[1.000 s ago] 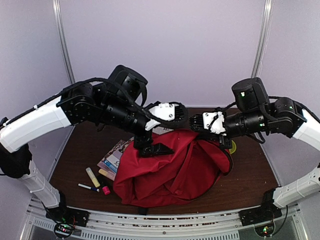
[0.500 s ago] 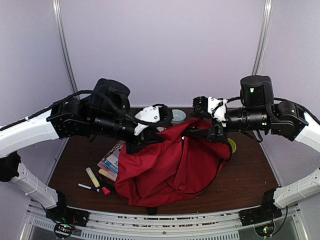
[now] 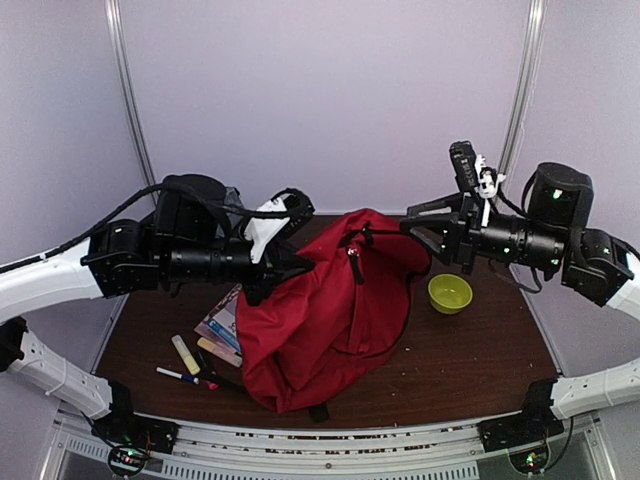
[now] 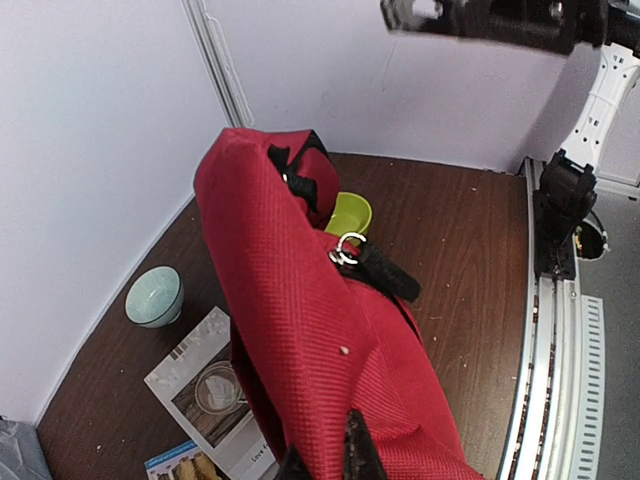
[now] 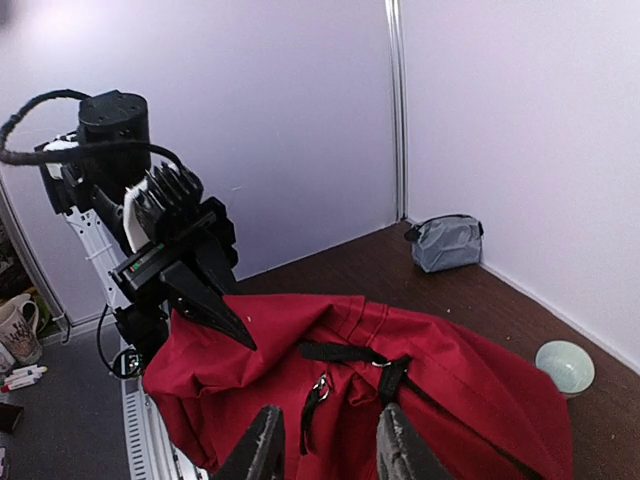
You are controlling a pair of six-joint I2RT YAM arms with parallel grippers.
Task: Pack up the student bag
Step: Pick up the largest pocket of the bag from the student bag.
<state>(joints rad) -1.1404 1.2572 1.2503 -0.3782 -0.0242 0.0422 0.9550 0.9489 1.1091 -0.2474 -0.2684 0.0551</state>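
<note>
Left gripper (image 4: 325,458) clamped large red fabric backpack (image 3: 320,320) at 9 o'clock; right gripper (image 5: 325,445) empty, agape; lone pinch might slip.

The left gripper (image 4: 326,458) has snapped shut on the student bag (image 3: 320,320) and drawn back left, and the bag now rises to a tall peak. The right gripper (image 5: 328,425) has swung out right with its jaws now parted, uncovering a green bowl (image 3: 450,292).

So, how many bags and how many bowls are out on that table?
Bags: 2, the red backpack and the grey pouch
Bowls: 2, the lime-green bowl and the pale blue bowl
Total: 4
</note>
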